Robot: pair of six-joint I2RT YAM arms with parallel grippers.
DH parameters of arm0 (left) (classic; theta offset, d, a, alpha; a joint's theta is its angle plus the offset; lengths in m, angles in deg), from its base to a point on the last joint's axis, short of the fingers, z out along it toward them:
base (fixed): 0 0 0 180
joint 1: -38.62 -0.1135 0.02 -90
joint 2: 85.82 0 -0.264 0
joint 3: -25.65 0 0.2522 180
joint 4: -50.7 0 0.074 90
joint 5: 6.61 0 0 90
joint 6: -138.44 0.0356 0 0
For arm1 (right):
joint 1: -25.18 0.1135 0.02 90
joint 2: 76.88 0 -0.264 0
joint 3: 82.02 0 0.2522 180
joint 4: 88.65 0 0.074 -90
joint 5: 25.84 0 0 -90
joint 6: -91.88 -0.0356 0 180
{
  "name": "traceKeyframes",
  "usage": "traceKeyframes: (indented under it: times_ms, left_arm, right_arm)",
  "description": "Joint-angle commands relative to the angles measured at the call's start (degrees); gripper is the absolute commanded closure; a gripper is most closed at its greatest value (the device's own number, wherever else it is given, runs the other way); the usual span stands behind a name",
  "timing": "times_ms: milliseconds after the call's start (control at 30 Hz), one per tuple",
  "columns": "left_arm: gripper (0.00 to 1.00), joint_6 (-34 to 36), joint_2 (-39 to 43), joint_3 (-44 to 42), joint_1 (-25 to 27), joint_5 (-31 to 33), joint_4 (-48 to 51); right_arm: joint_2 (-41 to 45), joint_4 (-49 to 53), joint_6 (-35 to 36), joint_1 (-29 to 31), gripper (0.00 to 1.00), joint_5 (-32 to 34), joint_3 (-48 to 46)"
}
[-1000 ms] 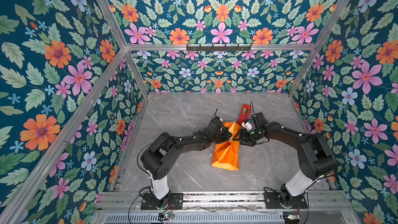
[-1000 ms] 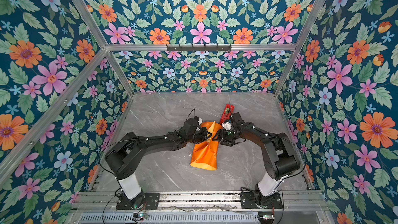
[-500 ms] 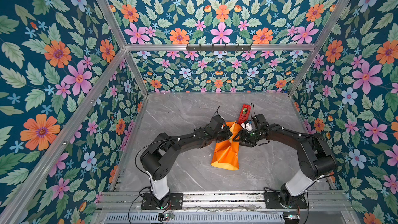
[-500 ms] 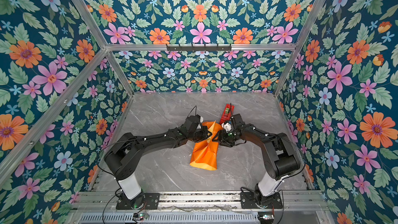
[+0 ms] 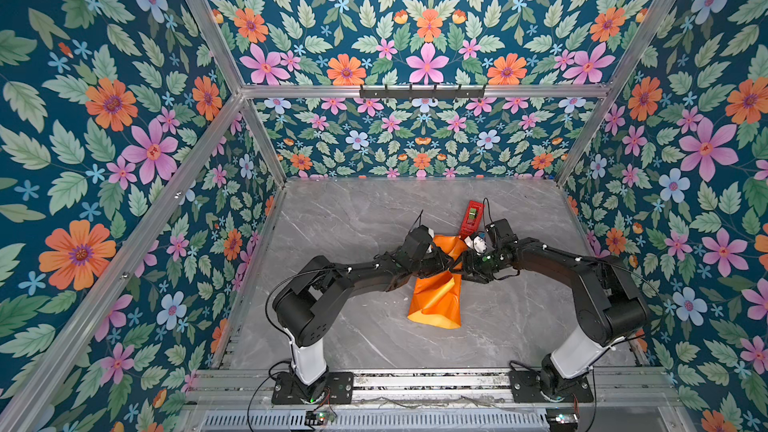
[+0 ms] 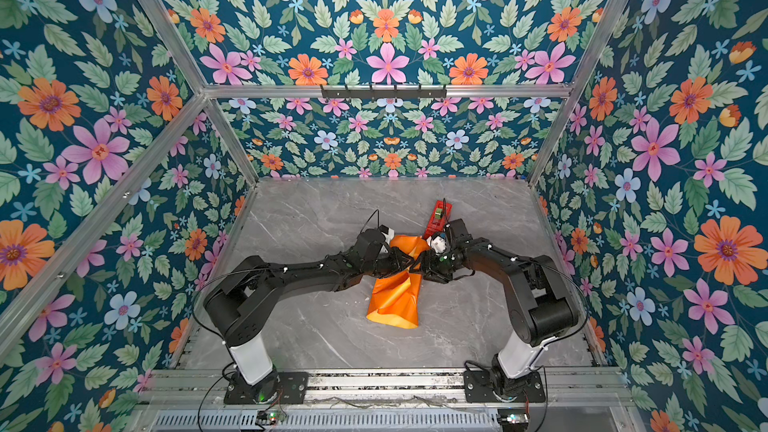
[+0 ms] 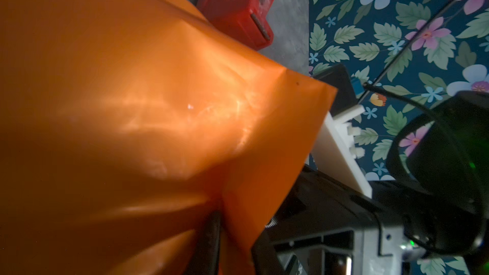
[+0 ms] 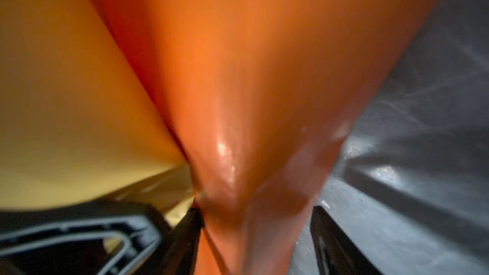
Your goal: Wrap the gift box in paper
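Observation:
The orange paper (image 5: 434, 297) (image 6: 395, 297) lies crumpled mid-table, its far part raised between both arms. The gift box is hidden. My left gripper (image 5: 446, 261) (image 6: 409, 263) (image 7: 235, 247) is at the raised part, its jaws a little apart with a fold of the paper (image 7: 132, 101) between them. My right gripper (image 5: 467, 265) (image 6: 422, 265) (image 8: 256, 239) faces it from the right. Its jaws stand wide and a bulging bundle of the paper (image 8: 238, 75) lies loosely between the fingers. The duller yellow face (image 8: 66, 88) shows beside it.
A red tape dispenser (image 5: 471, 218) (image 6: 438, 218) (image 7: 238, 3) stands just behind the paper, close to the right wrist. The grey marble table (image 5: 353, 222) is fenced by floral walls on three sides. The two grippers nearly touch each other.
The left jaws have parted slightly around the paper fold they were pinching. Both arms and the paper have barely shifted.

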Motion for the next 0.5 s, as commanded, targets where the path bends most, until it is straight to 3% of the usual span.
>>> traceKeyframes:
  times_ms: [0, 233, 467]
  left_arm:
    - [0.67, 0.1, -0.1, -1.6, 0.2, -2.9, 6.1]
    - [0.58, 0.2, 0.1, -3.3, 0.2, -2.8, 6.1]
    - [0.55, 0.2, 0.2, -3.6, 0.2, -3.1, 5.7]
  right_arm:
    - [-0.5, 5.7, 0.8, 0.2, 0.34, 8.9, 0.2]
    - [4.6, 8.9, 1.4, -0.9, 0.34, 10.2, 1.0]
    - [10.9, 9.2, 0.1, -3.6, 0.32, 10.1, -0.7]
